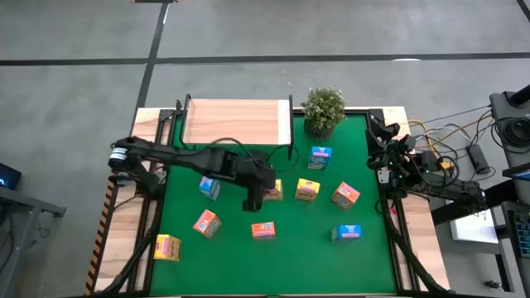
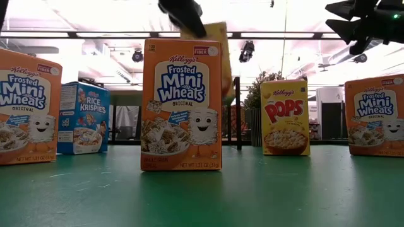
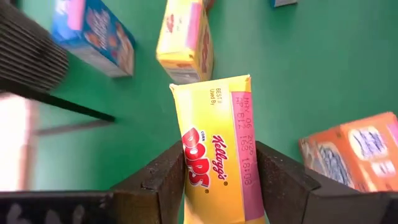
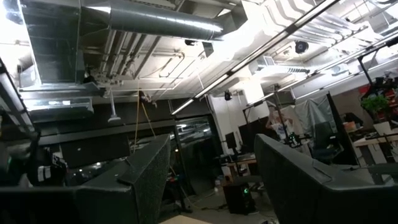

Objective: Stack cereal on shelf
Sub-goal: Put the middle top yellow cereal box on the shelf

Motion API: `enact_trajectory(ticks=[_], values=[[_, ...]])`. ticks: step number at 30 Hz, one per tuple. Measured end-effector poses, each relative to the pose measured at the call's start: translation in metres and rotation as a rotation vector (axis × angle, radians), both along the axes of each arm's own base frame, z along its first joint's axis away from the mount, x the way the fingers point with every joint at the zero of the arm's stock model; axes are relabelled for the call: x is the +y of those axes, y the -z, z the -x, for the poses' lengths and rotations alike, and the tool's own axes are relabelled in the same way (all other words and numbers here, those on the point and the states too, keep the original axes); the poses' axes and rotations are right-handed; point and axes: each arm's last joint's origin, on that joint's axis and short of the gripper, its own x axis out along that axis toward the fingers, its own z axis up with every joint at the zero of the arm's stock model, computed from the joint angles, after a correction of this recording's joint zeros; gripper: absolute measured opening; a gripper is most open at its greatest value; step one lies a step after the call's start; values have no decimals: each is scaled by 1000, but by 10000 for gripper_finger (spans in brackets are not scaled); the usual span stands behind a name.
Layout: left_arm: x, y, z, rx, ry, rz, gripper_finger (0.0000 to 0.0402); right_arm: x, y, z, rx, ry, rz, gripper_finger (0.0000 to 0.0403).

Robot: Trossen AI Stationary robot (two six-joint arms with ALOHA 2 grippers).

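— So, what is at the left side of the green table mat [image 1: 364, 257]?

— One small yellow cardboard cereal box [image 1: 167, 247] stands near the front left corner. A little to the right stand an orange-red box [image 1: 206, 223] and, behind it, a blue box [image 1: 209, 188]. The low light-wood shelf on thin black legs [image 1: 237, 122] is at the back left, and its top carries no box.

— And the left gripper [image 3: 217, 186]?

— It is over the middle of the mat. Its two dark fingers [image 3: 163, 180] press from both sides on a yellow Corn Pops box [image 3: 216, 146], which it holds lifted above the mat. In the low view this box hangs behind the top of an orange-red Frosted Mini Wheats box [image 2: 182, 104] that stands on the mat.

— What is more to the right?

— Another yellow box [image 1: 307, 190], a blue box [image 1: 320, 156] behind it, an orange-red box [image 1: 345, 195] and a blue box [image 1: 346, 233] in front. A small green potted plant [image 1: 323, 109] stands just beside the right end of the shelf.

— And the right gripper [image 4: 211, 180]?

— It waits at the right edge of the table, raised, with the fingers apart and nothing between them.
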Motion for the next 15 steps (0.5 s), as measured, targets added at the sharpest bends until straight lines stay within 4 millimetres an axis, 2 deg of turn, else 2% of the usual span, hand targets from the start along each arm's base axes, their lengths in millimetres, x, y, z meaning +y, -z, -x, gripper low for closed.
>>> enact_trajectory(ticks=[7,15], values=[[24,-52,24,59,73,-110,159,0,0,0,1,-2,-3,224],[79,-87,44,108,68,-215,159,0,0,0,0,-3,-4,224]])
